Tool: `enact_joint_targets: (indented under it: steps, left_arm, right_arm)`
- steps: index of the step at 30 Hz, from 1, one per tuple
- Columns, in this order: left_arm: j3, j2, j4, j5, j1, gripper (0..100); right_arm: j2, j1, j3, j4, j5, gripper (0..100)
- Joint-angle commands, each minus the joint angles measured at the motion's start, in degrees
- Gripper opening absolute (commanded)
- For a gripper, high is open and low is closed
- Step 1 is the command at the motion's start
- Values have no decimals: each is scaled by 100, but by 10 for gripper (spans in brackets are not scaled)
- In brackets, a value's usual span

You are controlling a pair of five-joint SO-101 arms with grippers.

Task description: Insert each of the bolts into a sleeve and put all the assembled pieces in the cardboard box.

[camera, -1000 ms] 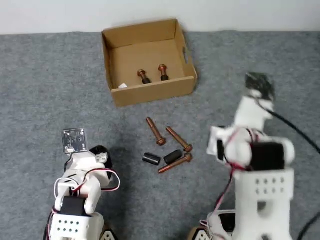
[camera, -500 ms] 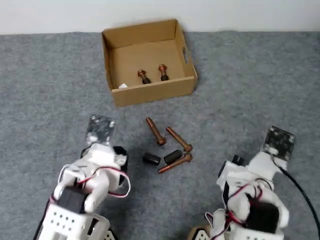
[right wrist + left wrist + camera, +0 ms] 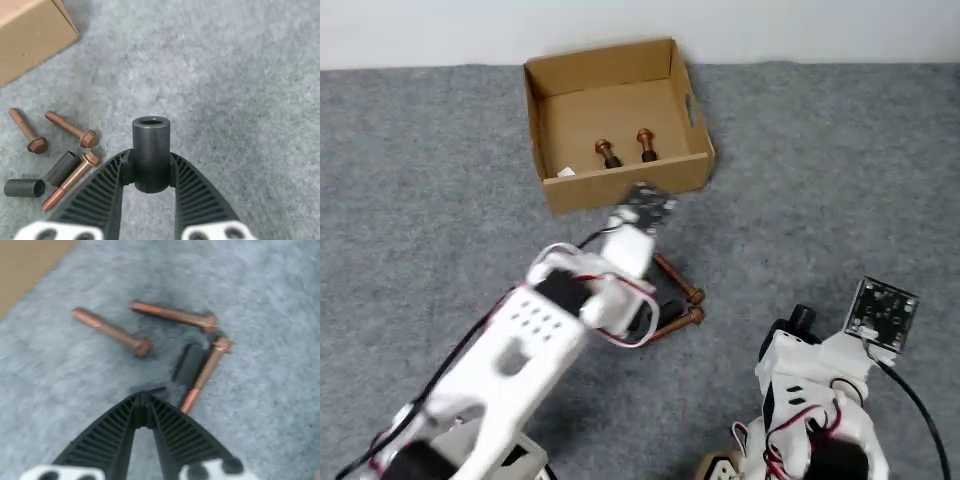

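A sleeve (image 3: 151,150) is clamped in right gripper (image 3: 150,172); left gripper (image 3: 143,399), closed and empty above the bolts (image 3: 111,332), should be opened and one taken by its head.

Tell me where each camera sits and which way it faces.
High view: fixed above the table, looking down on the cardboard box, the left arm over the loose bolts, and the right arm.
Left wrist view: on the left wrist, looking past the shut left claw at the bolts and a loose sleeve.
Right wrist view: on the right wrist, looking past the right claw gripping a held sleeve toward the box's corner.
Shared: both wrist views show the three bolts.
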Motion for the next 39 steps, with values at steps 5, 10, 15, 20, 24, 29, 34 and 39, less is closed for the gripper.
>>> enact_joint_targets:
  steps: [5,10,15,20,24,29,34,39]
  left_arm:
    - [-1323,1495,-88,-62,624,11]
    - [-1745,2277,-26,-62,747,131]
    - [-2062,2866,281,-62,738,144]
    - [-2519,3420,492,-62,738,144]
    - [-2791,3903,492,-62,738,144]
    - [-3345,4501,633,-62,721,144]
    - [-3969,5081,949,-62,721,145]
    - [-4611,5688,1741,-62,747,145]
  right_arm:
    - [-295,66,-26,-154,44,8]
    - [-312,66,-18,-154,44,8]
    - [-356,66,-18,-154,44,8]
    - [-356,66,-18,-154,44,8]
    - [-356,66,-18,-154,44,8]
    - [-356,66,-18,-154,44,8]
    - [-356,66,-18,-154,44,8]
    - [-365,66,9,-154,44,8]
